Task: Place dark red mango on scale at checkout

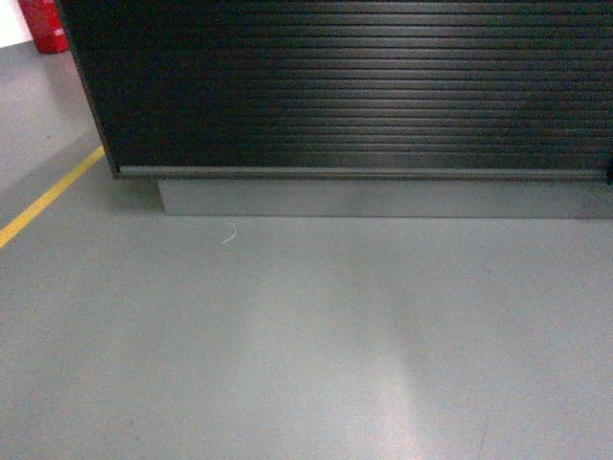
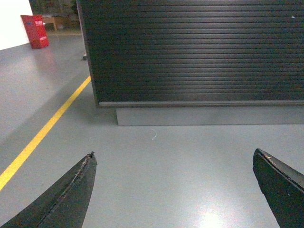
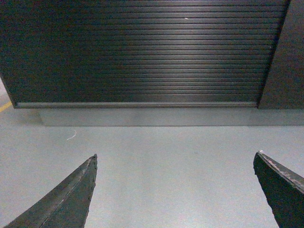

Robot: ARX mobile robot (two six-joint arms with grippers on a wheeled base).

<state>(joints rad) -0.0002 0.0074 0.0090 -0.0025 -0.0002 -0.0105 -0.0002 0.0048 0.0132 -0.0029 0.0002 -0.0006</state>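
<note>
Bare floor [image 1: 316, 335] before checkout [image 1: 354, 86] front

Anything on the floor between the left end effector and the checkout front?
Mostly bare grey floor. In the left wrist view, only a small white scrap lies between the open left end effector and the checkout.
</note>
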